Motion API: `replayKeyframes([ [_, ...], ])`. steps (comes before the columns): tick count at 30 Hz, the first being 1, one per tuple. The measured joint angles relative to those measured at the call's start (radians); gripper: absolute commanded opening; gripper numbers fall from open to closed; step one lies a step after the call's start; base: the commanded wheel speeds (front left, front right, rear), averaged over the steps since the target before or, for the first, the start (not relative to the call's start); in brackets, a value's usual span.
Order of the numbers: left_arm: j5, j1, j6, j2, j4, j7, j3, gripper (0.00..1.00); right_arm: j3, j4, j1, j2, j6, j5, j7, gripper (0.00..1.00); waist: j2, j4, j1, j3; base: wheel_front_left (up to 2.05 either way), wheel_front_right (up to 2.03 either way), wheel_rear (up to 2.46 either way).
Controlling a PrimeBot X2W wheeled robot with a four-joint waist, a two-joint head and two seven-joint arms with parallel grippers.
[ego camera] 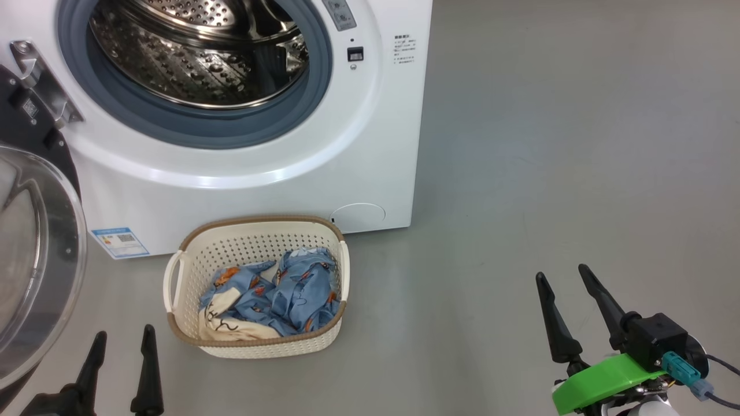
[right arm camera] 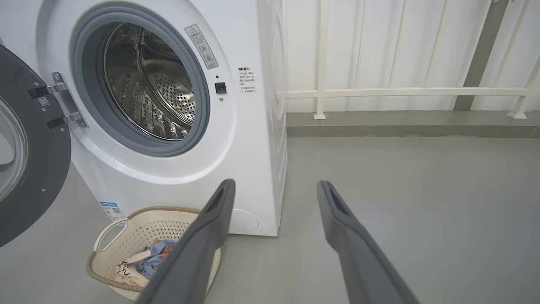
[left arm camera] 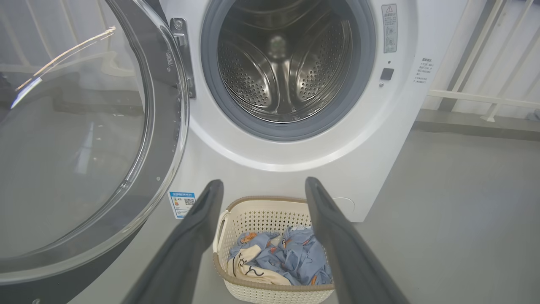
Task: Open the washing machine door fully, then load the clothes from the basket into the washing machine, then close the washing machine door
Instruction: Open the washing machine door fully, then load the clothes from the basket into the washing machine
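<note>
Left claw [left arm camera: 263, 182]: jaws wide, holding nothing. Right claw [ego camera: 561, 271]: also wide and empty, off to the side over bare floor [ego camera: 549, 144].

The washing machine door [left arm camera: 76, 139] is swung out on the left claw's left side, apparently fully open. The step in hand is therefore likely loading.

The basket [ego camera: 260, 221] sits just ahead of the left claw and a little to its right. The washing machine [ego camera: 370, 144] is directly beyond it, with its drum [left arm camera: 287, 63] looking empty.

The clothes [ego camera: 289, 289] are bunched across most of the basket. Whether this is one garment or several can't be told.

To do it well:
- Lower the left claw inside the rim with fingers astride the highest blue fold.
- Go deep before closing, so that the cream part comes along too.
- Lift clear of the rim, then go up and forward into the drum, keeping off the door glass.

Surface is smooth grey floor, so the light basket may slide if snagged. A white railing [right arm camera: 400, 90] and a panelled wall stand behind, well beyond the right claw.
</note>
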Motion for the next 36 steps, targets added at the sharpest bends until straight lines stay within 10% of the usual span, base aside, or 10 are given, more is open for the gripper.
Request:
replayKeyframes([
  [36,0.009,-0.001,0.000,-0.007,-0.010,0.000,0.005,1.00,-0.011,0.030,0.002,0.000,0.000,0.000,0.000,1.00,0.0000,0.053,0.0001,-0.002,0.00,0.00,0.00],
])
